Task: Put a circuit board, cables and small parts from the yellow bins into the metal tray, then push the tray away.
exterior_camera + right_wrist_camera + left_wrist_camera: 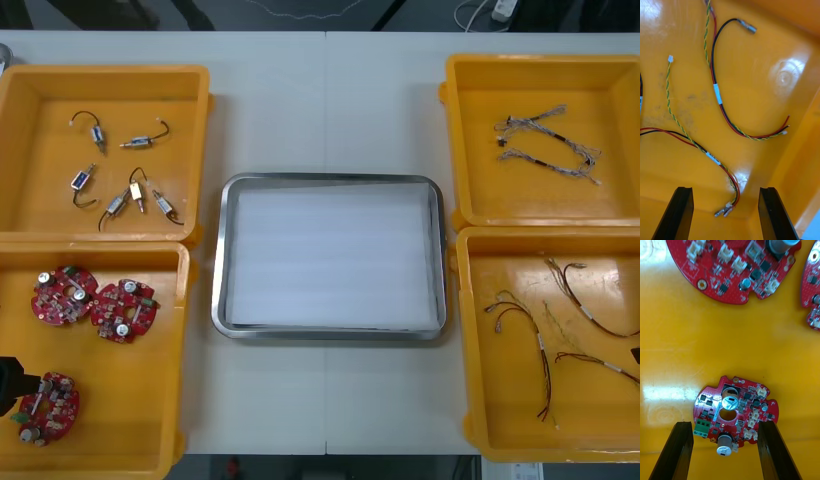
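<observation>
Both released: L hand [725, 424] above circuit board [752, 405], R hand [726, 189] above cables [717, 93], some ends cropped.

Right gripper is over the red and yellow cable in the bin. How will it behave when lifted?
Probably floppy: the cable lies in loose curves, so its ends would likely droop from the right gripper. Likely light, being thin wire. The glossy bin floor suggests it could slide if nudged.
</observation>
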{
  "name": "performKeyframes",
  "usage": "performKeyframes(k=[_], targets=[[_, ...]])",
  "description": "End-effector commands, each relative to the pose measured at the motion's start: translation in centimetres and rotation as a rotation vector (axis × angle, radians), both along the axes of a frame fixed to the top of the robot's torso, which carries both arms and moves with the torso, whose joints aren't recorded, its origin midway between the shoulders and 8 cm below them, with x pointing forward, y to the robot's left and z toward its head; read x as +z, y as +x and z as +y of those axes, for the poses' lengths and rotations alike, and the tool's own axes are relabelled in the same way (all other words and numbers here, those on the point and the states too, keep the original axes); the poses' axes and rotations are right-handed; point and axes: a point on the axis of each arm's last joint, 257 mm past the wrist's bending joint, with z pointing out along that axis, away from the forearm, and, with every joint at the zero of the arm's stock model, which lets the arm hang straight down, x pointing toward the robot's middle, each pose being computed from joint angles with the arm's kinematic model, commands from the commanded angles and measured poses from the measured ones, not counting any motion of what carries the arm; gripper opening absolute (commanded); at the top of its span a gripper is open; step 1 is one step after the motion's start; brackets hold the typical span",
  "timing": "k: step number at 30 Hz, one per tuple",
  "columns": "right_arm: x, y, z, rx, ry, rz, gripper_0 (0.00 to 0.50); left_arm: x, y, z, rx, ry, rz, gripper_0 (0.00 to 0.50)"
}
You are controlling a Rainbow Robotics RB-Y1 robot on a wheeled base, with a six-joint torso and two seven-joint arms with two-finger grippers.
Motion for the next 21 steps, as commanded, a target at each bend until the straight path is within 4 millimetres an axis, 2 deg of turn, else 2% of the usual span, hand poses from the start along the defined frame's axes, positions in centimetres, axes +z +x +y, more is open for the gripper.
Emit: performKeyframes(k=[1, 13, 21], targets=[[-1.6, -0.6, -0.5, 0.03, -0.013, 0.042, 0.5, -0.5, -0.1, 0.9, -0.108, 0.079, 0.013, 0.5], [-4.6, 0.5, -1.3, 0.164, -0.086, 0.019, 0.5, -1.5, 1.0, 0.8, -0.111, 0.085, 0.008, 0.5], [-6.4, 0.5, -1.8, 0.217, -0.114, 0.025, 0.5, -2.4, 1.8, 0.6, -0.11, 0.079, -0.005, 0.5]])
